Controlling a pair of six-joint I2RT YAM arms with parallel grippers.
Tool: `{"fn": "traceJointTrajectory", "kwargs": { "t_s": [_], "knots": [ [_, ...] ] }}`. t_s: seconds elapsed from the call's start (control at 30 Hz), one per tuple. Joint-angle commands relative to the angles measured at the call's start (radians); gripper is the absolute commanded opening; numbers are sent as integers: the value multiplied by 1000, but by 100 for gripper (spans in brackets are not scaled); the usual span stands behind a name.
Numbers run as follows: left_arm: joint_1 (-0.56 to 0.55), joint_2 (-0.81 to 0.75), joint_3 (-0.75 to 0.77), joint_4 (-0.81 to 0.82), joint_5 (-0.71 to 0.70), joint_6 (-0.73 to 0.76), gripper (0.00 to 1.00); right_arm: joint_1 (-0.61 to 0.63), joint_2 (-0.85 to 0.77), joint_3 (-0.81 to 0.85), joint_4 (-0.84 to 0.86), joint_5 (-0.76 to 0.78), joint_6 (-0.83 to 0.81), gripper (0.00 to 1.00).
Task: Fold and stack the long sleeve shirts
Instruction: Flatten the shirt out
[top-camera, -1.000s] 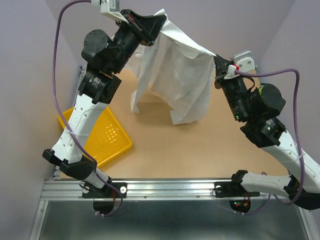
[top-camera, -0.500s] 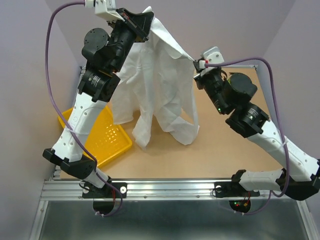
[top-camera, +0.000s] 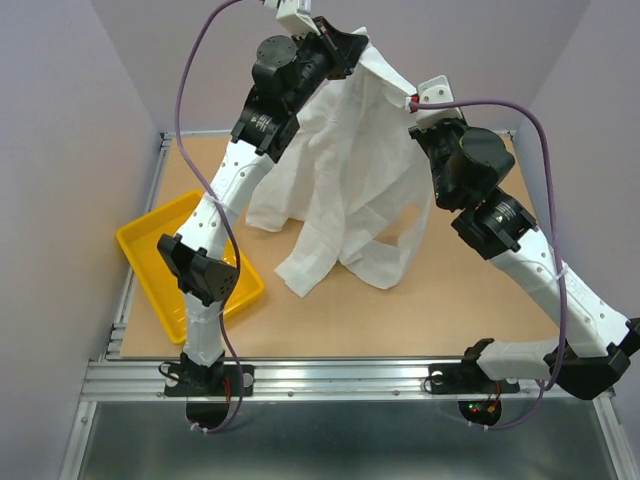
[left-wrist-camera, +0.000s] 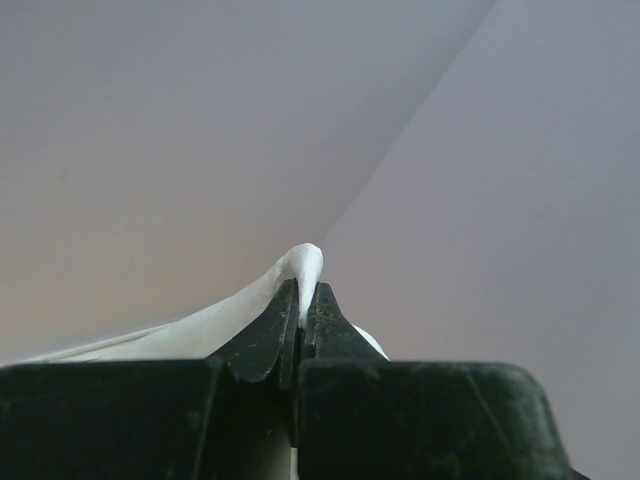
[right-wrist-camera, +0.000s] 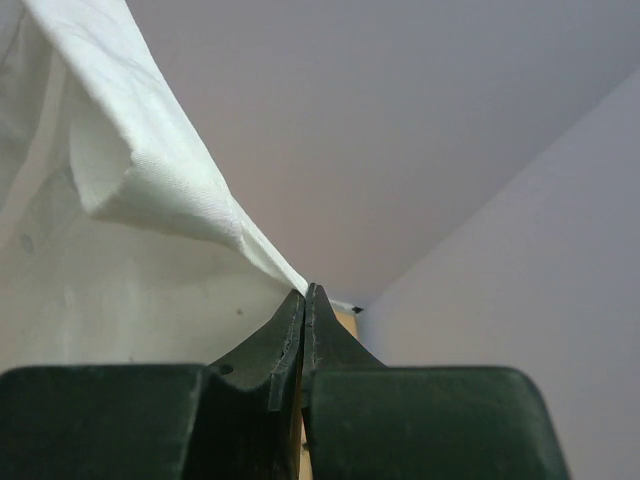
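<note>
My left gripper (left-wrist-camera: 300, 296) & right gripper (right-wrist-camera: 304, 296) are each pinched tight on the shirt (top-camera: 345, 190) at its top edge, which hangs over the surface's (top-camera: 470, 300) far middle w/ its low end trailing on it, so imo: pull apart till taut, then lower flat b4 folding.

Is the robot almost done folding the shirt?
Not nearly. Done: nothing looks folded, and no stack shows. In hand: the left gripper and the right gripper each pinch the white shirt, holding it up high while its bottom hangs down to the table. Left: laying it flat, folding it and stacking it.
</note>
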Motion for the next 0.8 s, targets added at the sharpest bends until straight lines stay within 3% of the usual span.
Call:
{"fn": "traceJointTrajectory", "kwargs": {
  "t_s": [0.0, 0.2, 0.27, 0.4, 0.53, 0.63, 0.77],
  "knots": [
    [-22, -36, 135, 198, 107, -44, 0, -16, -85, 110, 129, 151, -136, 1],
    [-33, -129, 43, 315, 302, -88, 0, -14, -151, 95, 130, 122, -176, 1],
    [-27, -183, -84, 351, 305, -74, 0, -14, -168, 67, 107, 85, -137, 1],
    [36, -321, -349, 362, 282, -70, 0, -14, -166, 32, -147, -108, 40, 0],
    [108, -484, -674, 333, 161, -10, 3, -13, -166, -84, -235, -290, 217, 1],
    [134, -602, -936, 235, -33, 80, 5, -9, -152, -210, -261, -468, 400, 1],
    [153, -639, -1142, 162, -203, 148, 8, -6, -81, -343, -266, -758, 550, 1]
  ]
}}
